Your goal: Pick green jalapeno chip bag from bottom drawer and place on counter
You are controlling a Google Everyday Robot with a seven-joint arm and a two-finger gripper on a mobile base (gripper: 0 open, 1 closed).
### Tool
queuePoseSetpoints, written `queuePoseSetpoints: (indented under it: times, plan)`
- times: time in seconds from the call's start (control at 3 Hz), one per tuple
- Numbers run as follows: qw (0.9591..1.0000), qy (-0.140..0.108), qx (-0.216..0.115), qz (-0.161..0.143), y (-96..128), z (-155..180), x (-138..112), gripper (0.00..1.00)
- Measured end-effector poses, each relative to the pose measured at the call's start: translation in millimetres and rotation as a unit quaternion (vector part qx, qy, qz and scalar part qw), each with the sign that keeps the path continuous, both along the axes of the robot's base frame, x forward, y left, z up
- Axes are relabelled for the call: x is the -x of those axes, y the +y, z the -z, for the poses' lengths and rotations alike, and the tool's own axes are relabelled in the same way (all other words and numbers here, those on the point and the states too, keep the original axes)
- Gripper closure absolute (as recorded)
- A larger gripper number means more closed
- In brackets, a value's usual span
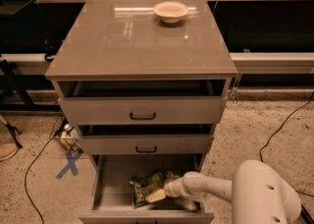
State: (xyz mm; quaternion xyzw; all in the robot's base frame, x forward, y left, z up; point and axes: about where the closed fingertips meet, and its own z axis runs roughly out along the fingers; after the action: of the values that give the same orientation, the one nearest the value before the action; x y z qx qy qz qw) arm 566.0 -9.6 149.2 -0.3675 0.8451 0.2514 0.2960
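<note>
Claw [158,195] low in bottom drawer [112,181], at green jalapeno chip bag [145,187], grip unclear, arm [208,187] stretched nearly level

Arm [211,187]: one, white, extended leftward and slightly downward from a large rounded housing [265,193] that is set to the right of the bottom drawer [114,183], outside its right wall.
Forearm: slim and tubular, passed over the drawer's right wall near the front.
Wrist [175,187]: rounded joint, held inside the drawer, low above its floor.
Gripper [156,196]: pale yellowish tip, pointed left, positioned inside the drawer near the middle of its floor, toward the front edge.
</note>
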Motion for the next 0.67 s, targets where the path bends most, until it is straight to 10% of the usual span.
queuePoseSetpoints:
  times: [0.67]
  plan:
    - [0.9999, 0.013, -0.002, -0.007, 11.0, 19.5, -2.4, 0.42]
